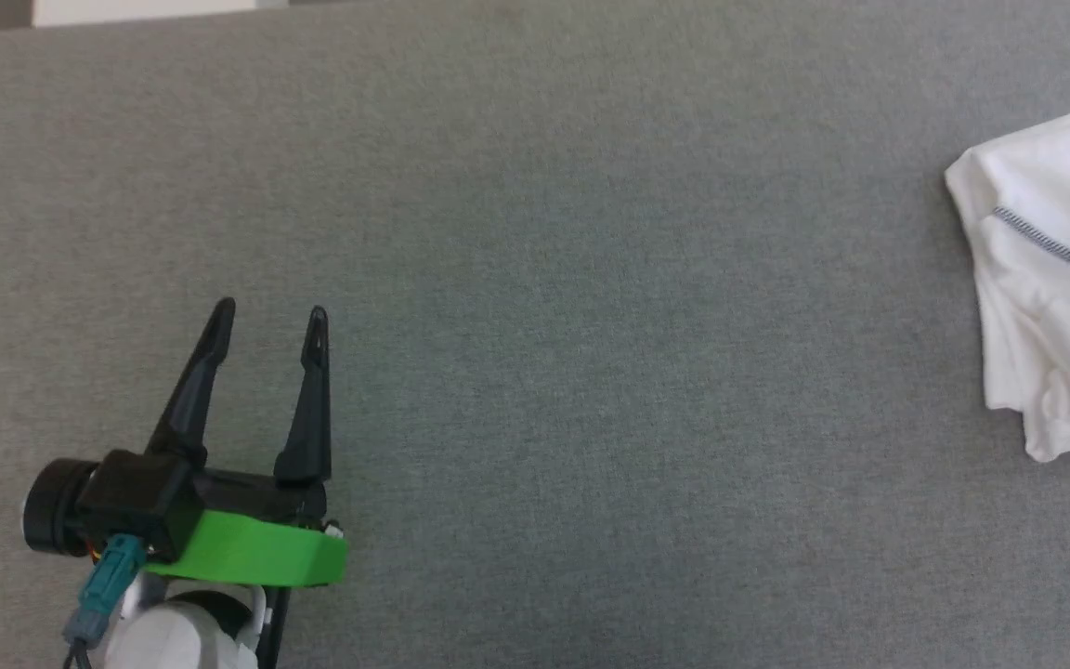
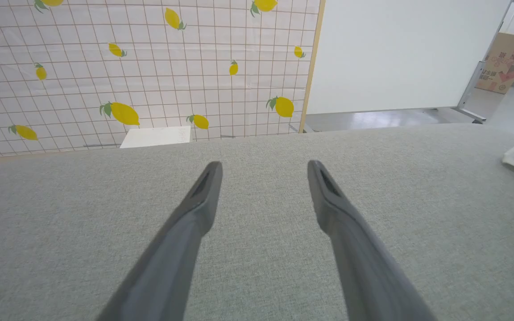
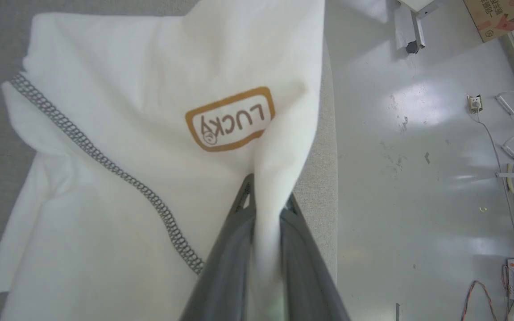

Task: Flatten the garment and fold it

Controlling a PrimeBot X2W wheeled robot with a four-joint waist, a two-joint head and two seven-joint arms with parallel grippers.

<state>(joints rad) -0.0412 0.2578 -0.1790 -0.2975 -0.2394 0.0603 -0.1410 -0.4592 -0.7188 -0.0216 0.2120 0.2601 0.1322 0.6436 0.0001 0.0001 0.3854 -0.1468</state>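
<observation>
Supporting surface: a grey cloth-covered table [image 1: 535, 279] is spread across the head view, with its left and middle bare.
T-shirt: the garment [image 1: 1046, 279] is seen at the right of the table, close to the table's right edge. It is rumpled and doubled over on itself rather than laid out.
Left arm: the left gripper [image 1: 270, 313] is held over bare table at the near left, well apart from the garment. Its fingers are spread and nothing is held between them.
Right arm: the right gripper [image 3: 266, 198] is clamped on a raised fold of the garment, and cloth is pinched between its two fingers.
Seam: a grey zigzag seam [image 3: 105, 165] is seen running aslant across the cloth, to the left of the pinched fold.
Patch: a tan-outlined logo patch [image 3: 230, 118] is seen just beyond the right gripper's fingertips, with its lettering upside down in the right wrist view.
Done so far: as judged from the lie of the cloth, only a hold on one fold is secured. No part is flattened.
Left to do: the garment is yet to be drawn toward the middle, spread and smoothed. Every fold is yet to be made.
</observation>
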